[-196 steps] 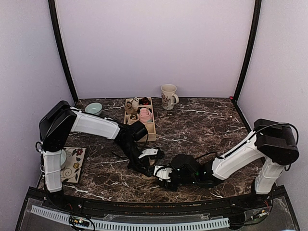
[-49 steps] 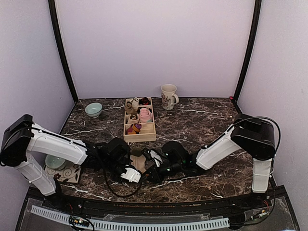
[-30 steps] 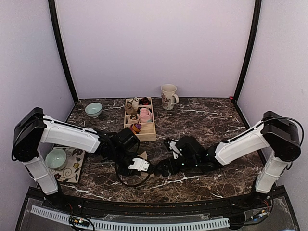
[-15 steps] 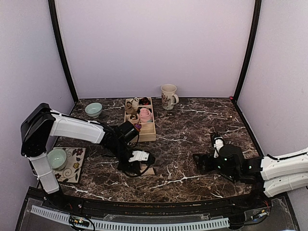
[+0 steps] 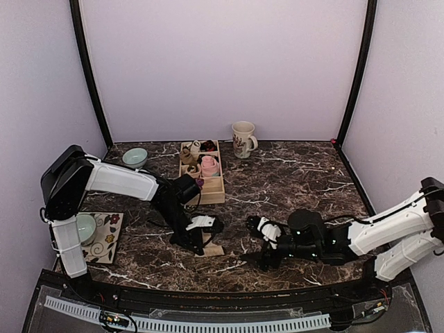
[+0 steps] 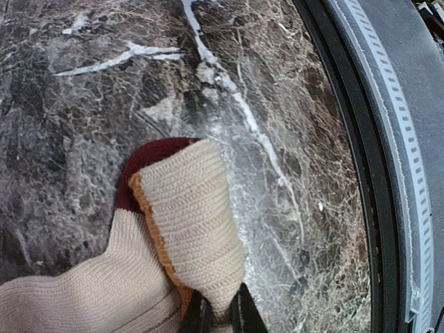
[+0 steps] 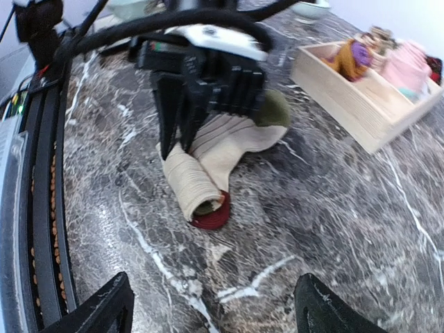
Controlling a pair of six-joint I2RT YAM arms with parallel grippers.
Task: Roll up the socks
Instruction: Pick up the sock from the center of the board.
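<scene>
A beige sock (image 5: 211, 248) with a reddish-brown toe lies near the table's front, partly rolled. In the left wrist view its folded end (image 6: 191, 222) rises from between my fingertips. My left gripper (image 6: 219, 318) is shut on that sock; from the right wrist view it (image 7: 201, 76) stands over the roll (image 7: 198, 182). The red toe (image 7: 212, 218) pokes out under the roll. My right gripper (image 5: 258, 238) hovers open to the right of the sock, apart from it, with nothing between its fingers (image 7: 97, 306). A striped sock (image 7: 350, 55) sits in the wooden box.
The wooden box (image 5: 216, 189) stands behind the sock and also holds a pink bundle (image 5: 209, 165). A mug (image 5: 243, 139) is at the back. A teal bowl (image 5: 135, 157) is at the back left, and another bowl (image 5: 83, 227) rests on a patterned mat. The table's front rail (image 6: 388, 208) runs close by.
My right gripper has swung back left from the table's right side toward the sock, its jaws wider. The left gripper keeps its hold on the sock.
</scene>
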